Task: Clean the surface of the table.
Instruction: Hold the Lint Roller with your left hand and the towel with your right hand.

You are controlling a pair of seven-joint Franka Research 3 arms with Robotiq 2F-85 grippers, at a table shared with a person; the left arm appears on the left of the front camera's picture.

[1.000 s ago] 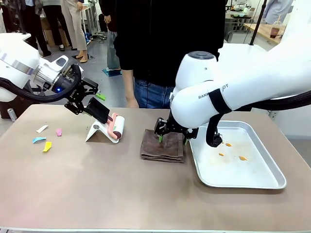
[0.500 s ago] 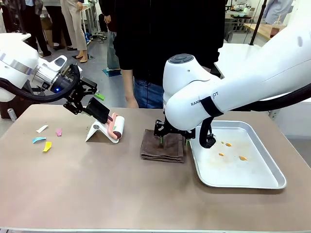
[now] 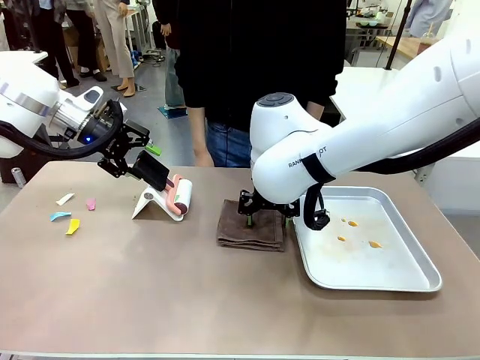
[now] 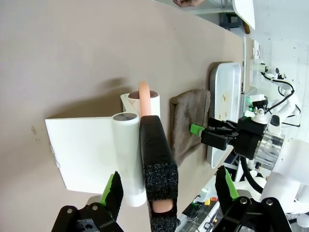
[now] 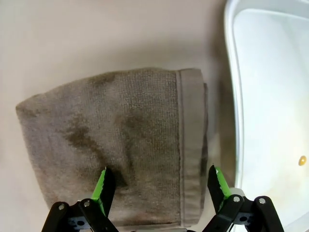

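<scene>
Currently both spread wide, left fingers [image 4: 112, 192] flank the lint roller's handle [image 4: 157, 159], right fingers [image 5: 104, 186] hang over the towel [image 5: 125, 135].

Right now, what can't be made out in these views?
- Front view: whether the right tool touches the brown towel; the arm overlaps it.
- Front view: orange specks in the metal tray, too small to identify.
- Left wrist view: lint roller handle's end, cut off by the bottom edge.
</scene>
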